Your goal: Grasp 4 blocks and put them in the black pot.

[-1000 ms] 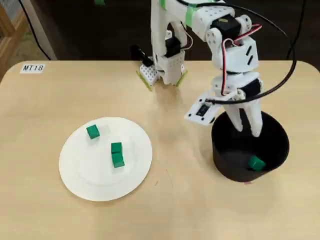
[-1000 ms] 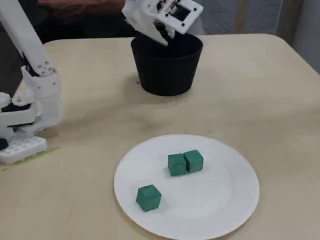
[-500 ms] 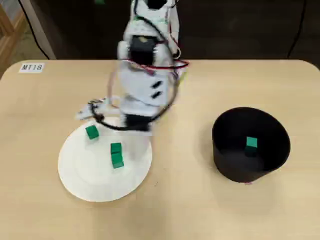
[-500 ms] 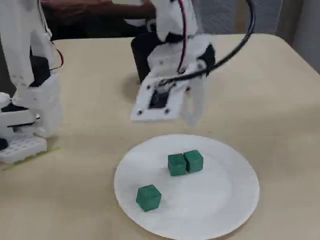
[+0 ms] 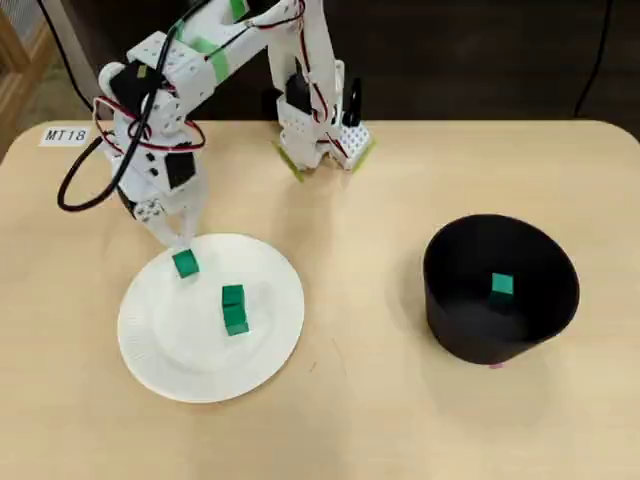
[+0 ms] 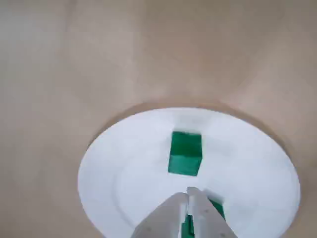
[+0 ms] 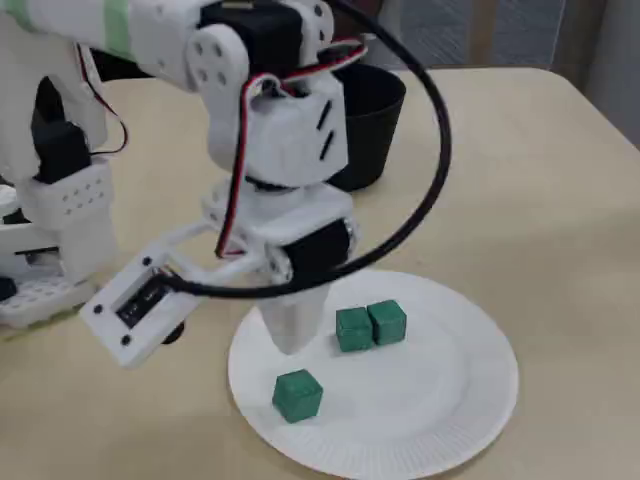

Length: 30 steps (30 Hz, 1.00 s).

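Three green blocks lie on a white plate point(image 5: 190, 365): one alone point(image 5: 185, 264) near its upper left rim, and two touching point(image 5: 233, 296) point(image 5: 236, 323) near the middle. A fourth block point(image 5: 501, 286) lies inside the black pot point(image 5: 450, 322) at the right. My gripper point(image 5: 178, 238) hangs shut and empty over the plate's upper left edge, its tip just short of the lone block. In the wrist view the closed fingertips point(image 6: 188, 193) point down at the plate point(image 6: 124, 168), with one block point(image 6: 185, 152) just beyond them and more green point(image 6: 216, 208) partly hidden behind them. The fixed view shows the tip point(image 7: 290, 345) above the lone block point(image 7: 297, 393), with the pair point(image 7: 370, 325) to its right.
The arm's base point(image 5: 320, 130) stands at the back middle of the table, with black cables looping at the left point(image 5: 75, 190). A label reading MT18 point(image 5: 66, 135) is stuck at the back left. The pot also shows in the fixed view point(image 7: 372, 110), behind the arm.
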Tool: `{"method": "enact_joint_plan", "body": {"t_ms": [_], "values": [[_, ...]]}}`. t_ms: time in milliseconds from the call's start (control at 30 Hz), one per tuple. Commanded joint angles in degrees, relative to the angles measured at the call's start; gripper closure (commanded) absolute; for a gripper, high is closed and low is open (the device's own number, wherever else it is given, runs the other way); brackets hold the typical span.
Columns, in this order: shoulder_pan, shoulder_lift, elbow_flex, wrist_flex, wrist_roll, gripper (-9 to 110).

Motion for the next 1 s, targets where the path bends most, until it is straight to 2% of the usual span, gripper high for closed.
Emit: {"method": "enact_joint_plan", "body": {"t_ms": [0, 100, 200, 400, 967], "values": [[-0.3, 1.1, 1.1, -0.3, -0.4, 104], [-1.0, 1.2, 3.1, 0.0, 0.6, 103], [-2.0, 0.7, 3.8, 1.3, -1.0, 89], [-2.4, 0.0, 4.7, 1.7, -2.5, 79], [-2.1, -4.5, 6.3, -4.3, -1.4, 80]]}}
